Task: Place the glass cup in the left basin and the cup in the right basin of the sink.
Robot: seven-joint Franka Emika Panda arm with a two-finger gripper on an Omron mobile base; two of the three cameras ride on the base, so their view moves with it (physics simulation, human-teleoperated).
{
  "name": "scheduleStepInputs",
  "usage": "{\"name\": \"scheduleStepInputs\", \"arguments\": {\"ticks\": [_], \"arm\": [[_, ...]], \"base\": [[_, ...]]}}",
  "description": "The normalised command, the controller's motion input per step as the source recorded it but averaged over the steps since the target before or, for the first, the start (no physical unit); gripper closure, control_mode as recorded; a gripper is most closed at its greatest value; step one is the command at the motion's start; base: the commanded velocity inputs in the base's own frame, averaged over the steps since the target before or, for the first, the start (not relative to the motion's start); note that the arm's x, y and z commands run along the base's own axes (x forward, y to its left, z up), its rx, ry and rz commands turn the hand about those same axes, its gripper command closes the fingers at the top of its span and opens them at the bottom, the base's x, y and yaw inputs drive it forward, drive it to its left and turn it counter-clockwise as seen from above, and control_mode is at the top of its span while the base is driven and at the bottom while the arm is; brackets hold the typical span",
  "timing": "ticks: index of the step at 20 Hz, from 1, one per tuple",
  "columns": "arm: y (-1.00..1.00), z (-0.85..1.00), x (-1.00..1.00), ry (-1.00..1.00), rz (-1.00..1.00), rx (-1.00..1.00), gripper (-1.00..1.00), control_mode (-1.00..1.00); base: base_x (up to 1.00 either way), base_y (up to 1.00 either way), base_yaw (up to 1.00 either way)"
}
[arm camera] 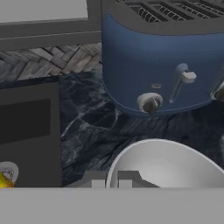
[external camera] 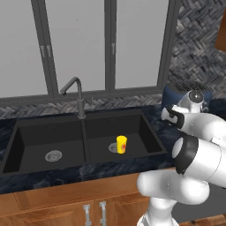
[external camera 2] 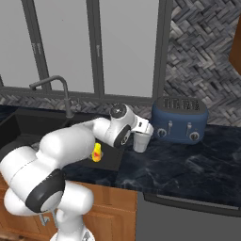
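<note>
Already the yellow cup [external camera: 122, 144] stood upright in the right basin [external camera: 145, 128] of the sink [external camera: 26, 128], close by that basin's silver drain, so I judged that half of the job done. The left basin [external camera: 33, 145] held nothing but its own drain.

The glass cup [external camera 2: 141, 141] was what mattered to me then. It hung from my gripper above the dark marbled bench [external camera 2: 188, 164], just right of the sink's right rim and a little in front and to the left of the blue toaster [external camera 2: 180, 119]. My end effector [external camera 2: 144, 130] sat directly over it at the rim. From the hand camera the pale open mouth of the glass cup [arm camera: 168, 168] lay right below me, its long axis pointing up toward my palm, the toaster [arm camera: 166, 65] beyond it. My fingers were closed on the rim, and the base cameras showed only my wrist crowding the tumbler.

From the sink, the glass cup was off to the right, and its target was the far half on the left, past the divider and past the yellow cup. As I reckoned it, the coming move turned on a sure hold on the rim and a long sweep leftward high enough to clear the yellow cup and the grey tap [external camera: 75, 90].
</note>
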Motion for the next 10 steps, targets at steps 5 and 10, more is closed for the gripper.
{"name": "scheduleStepInputs", "arguments": {"ticks": [5,10], "arm": [[0.61,0.0,0.04,0.0,0.0,0.0,1.0,-1.0],[0.61,0.0,0.03,0.0,0.0,0.0,1.0,-1.0]], "base": [[0.0,0.0,0.0],[0.0,0.0,0.0]]}}
